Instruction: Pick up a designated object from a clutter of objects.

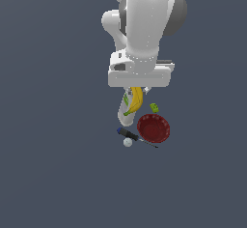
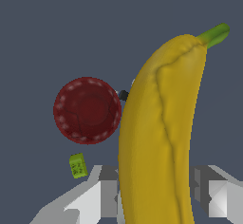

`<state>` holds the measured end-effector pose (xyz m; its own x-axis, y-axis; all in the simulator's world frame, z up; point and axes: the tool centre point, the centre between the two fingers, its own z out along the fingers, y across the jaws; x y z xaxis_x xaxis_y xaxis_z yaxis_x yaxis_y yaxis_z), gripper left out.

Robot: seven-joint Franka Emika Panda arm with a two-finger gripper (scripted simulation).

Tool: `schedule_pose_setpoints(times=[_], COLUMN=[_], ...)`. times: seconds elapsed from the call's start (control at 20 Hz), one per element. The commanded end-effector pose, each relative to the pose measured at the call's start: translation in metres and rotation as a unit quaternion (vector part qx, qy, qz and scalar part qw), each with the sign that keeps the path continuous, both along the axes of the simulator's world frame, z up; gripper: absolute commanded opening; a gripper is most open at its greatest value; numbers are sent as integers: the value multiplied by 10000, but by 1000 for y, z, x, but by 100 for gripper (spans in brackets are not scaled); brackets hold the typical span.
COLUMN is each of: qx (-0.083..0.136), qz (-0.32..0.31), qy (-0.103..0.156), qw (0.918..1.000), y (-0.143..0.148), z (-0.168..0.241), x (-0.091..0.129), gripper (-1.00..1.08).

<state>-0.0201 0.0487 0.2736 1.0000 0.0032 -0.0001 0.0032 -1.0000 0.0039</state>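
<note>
White arm (image 1: 144,24) filling the upper exterior view, gripper (image 2: 159,197) clamped on the yellow banana (image 2: 159,137), fingers (image 2: 107,197) pressed to both sides, fruit hanging stem-down above the clutter. White bottle (image 1: 124,116) partly behind the banana. Dark red bowl (image 1: 153,128) toward the exterior view's right. Screwdriver (image 1: 129,134) just beside the bowl, near white ball (image 1: 127,143). Green block (image 1: 154,107) near the bowl's rim.
</note>
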Motion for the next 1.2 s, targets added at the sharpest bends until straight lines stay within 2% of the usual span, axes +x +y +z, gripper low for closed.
schedule_pose_setpoints(times=[0.0,0.55,0.85,1.15], qx=[-3,12,19,19], qz=[-3,-3,-4,-4], qy=[-5,-1,0,0], qw=[10000,10000,10000,10000], y=[21,94,112,116], z=[25,109,130,135], x=[-3,-9,-9,-8], gripper=[-100,-100,-100,-100])
